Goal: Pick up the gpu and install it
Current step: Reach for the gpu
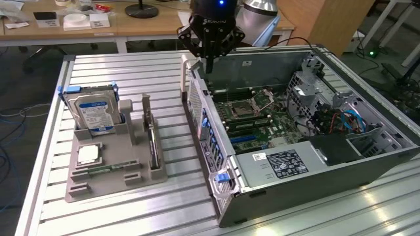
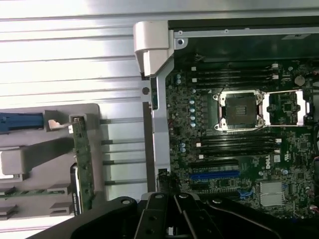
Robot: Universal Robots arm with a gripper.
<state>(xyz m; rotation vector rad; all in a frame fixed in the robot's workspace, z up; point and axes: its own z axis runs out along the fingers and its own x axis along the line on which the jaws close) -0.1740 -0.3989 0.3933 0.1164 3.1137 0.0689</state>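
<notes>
Ribbed aluminium table (image 1: pixel 131 73) up front, silver slats catching the light, with wooden desks (image 1: pixel 98 29) and clutter in the room behind. The black arm comes straight down from above, wrist vertical, and the gripper (image 1: pixel 208 66) hangs right over the rear edge of the computer case (image 1: pixel 367 162). Fingers look pinched together to a narrow tip with nothing between them, though the angle isn't kind, so call that probable.

Just beneath and beyond the gripper, the case lies on its side with its insides exposed: grey sheet-metal walls, a dark green motherboard (image 1: pixel 253 118) and a square metal processor socket (image 2: pixel 240 110), with a blue slot (image 2: pixel 214 175) farther down the board.

And the gpu (image 1: pixel 152 145)? Well apart from the gripper, off toward the exterior view's left, standing on edge in a slot of the grey moulded holder (image 1: pixel 111 182), thin and dark, untouched. Farther from the gripper on that same holder, a silver blue-labelled hard drive (image 1: pixel 95 113) stands upright.
</notes>
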